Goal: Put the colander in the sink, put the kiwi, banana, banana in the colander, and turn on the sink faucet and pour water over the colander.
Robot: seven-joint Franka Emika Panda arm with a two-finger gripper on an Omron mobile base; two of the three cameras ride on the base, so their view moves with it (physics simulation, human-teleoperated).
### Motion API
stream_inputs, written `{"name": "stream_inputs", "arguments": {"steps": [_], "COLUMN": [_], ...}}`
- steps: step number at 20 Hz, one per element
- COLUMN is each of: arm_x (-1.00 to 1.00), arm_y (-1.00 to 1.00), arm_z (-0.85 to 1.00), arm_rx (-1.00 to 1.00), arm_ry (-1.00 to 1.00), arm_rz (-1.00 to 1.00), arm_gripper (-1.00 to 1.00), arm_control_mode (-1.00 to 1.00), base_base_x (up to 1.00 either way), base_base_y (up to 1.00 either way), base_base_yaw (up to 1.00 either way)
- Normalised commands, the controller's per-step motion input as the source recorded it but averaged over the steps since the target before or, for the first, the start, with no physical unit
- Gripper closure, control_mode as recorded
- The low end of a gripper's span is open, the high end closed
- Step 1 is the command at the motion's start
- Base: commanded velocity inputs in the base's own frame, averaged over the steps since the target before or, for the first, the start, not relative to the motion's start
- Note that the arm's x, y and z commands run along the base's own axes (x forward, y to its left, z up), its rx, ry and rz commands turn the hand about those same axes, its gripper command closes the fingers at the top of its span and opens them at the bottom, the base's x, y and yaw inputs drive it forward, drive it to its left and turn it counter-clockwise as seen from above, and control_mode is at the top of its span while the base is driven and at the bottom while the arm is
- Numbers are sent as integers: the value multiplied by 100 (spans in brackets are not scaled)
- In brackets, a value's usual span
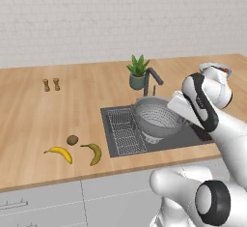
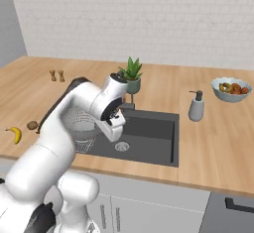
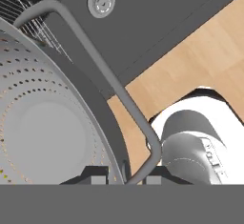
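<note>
- The colander [image 1: 155, 117] is held over the sink [image 1: 118, 139], tilted, its bowl just right of the wire rack [image 1: 123, 133].
- The jaws [image 3: 125, 174] are pinched shut on the colander, at the rim beside its side handle [image 3: 102, 70], as seen in the hand view.
- In that view the perforated inside of the colander [image 3: 45, 132] is seen at the left, and the drain [image 3: 102, 1] of the sink above it.
- The faucet [image 1: 152, 78] stands at the back edge of the sink, just behind the colander.
- A potted plant [image 1: 137, 71] is set beside the faucet, to its left.
- The kiwi [image 1: 72, 139] lies on the table [image 1: 72, 100], well left of the sink.
- One banana [image 1: 60, 153] lies just in front of the kiwi, to the left; the other banana [image 1: 94, 152] lies between the kiwi and the sink, near the front edge.
- Two small shakers [image 1: 51, 84] stand far left of the sink, towards the wall.
- A soap bottle [image 2: 196, 106] stands just right of the sink.
- A bowl of fruit [image 2: 230, 88] is placed further right of the sink, behind the bottle.
</note>
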Motion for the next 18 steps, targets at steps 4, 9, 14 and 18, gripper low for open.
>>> {"name": "stream_inputs", "arguments": {"steps": [4,9,14,18], "arm_x": [46,52,42,33], "arm_y": [-97,-84,-37,0], "arm_z": [-23,-30,-44,-50], "arm_rx": [0,0,0,0], "arm_ry": [15,10,-3,-8], "arm_rz": [0,0,9,10], "arm_gripper": [100,100,100,100], "arm_control_mode": [-100,-100,-100,-100], "base_base_x": [0,0,0,0], "base_base_y": [0,0,0,0], "base_base_yaw": [0,0,0,0]}}
